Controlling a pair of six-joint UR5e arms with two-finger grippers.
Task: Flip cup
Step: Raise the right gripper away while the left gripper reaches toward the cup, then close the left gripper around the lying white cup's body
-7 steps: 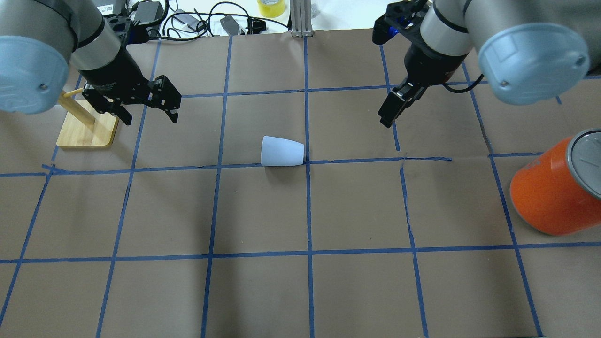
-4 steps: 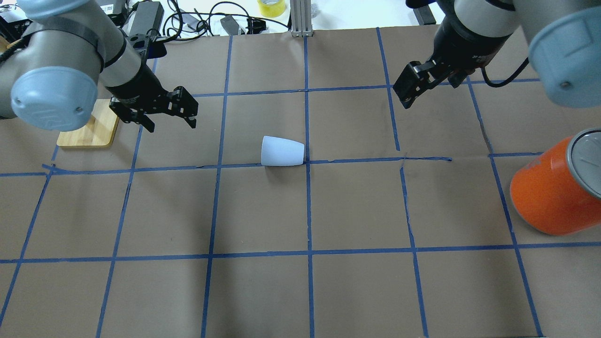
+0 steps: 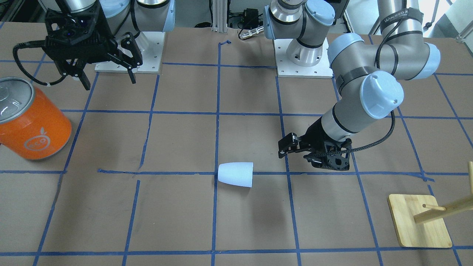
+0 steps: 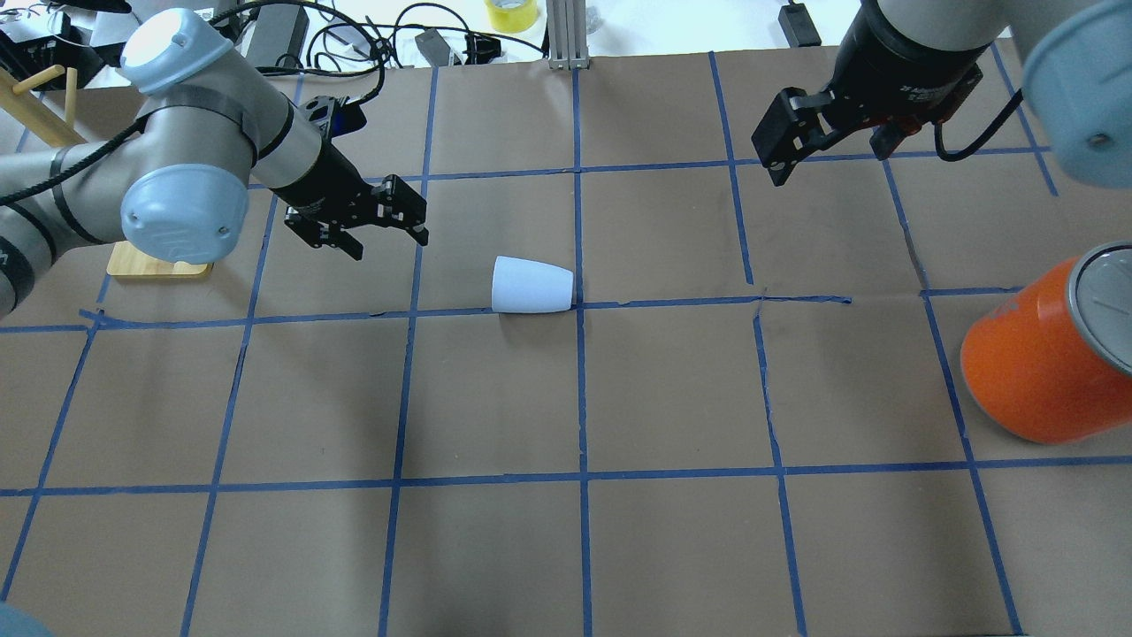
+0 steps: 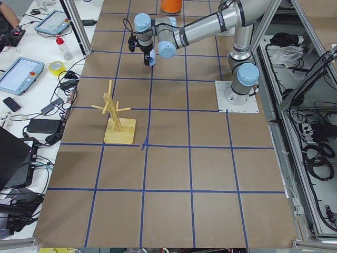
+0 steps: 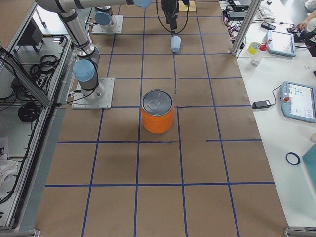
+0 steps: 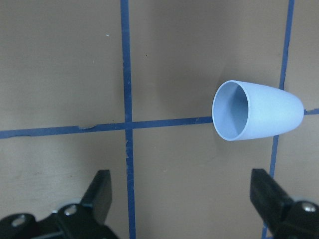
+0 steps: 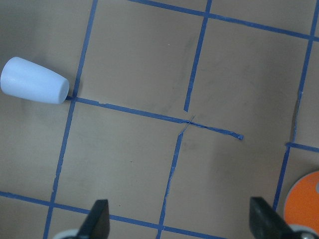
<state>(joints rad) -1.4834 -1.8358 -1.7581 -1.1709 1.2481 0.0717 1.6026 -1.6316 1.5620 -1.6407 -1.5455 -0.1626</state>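
Observation:
The cup (image 4: 531, 286) is a small pale lavender-blue tumbler lying on its side near the table's middle, on a blue tape line. Its open mouth faces my left gripper. It also shows in the front view (image 3: 235, 174), the left wrist view (image 7: 256, 110) and the right wrist view (image 8: 34, 80). My left gripper (image 4: 385, 241) is open and empty, a short way to the cup's left and apart from it (image 3: 297, 155) (image 7: 182, 191). My right gripper (image 4: 827, 155) (image 8: 182, 216) is open and empty, raised far back to the right of the cup (image 3: 109, 79).
A big orange can (image 4: 1035, 363) with a silver lid stands at the right edge (image 3: 33, 125). A wooden peg stand (image 3: 419, 221) stands behind my left arm on the left side (image 4: 150, 265). Cables and boxes lie beyond the far edge.
My left gripper has moved right, toward the cup's mouth, away from the wooden stand. My right gripper has drawn back and to the right. The cup has not moved.

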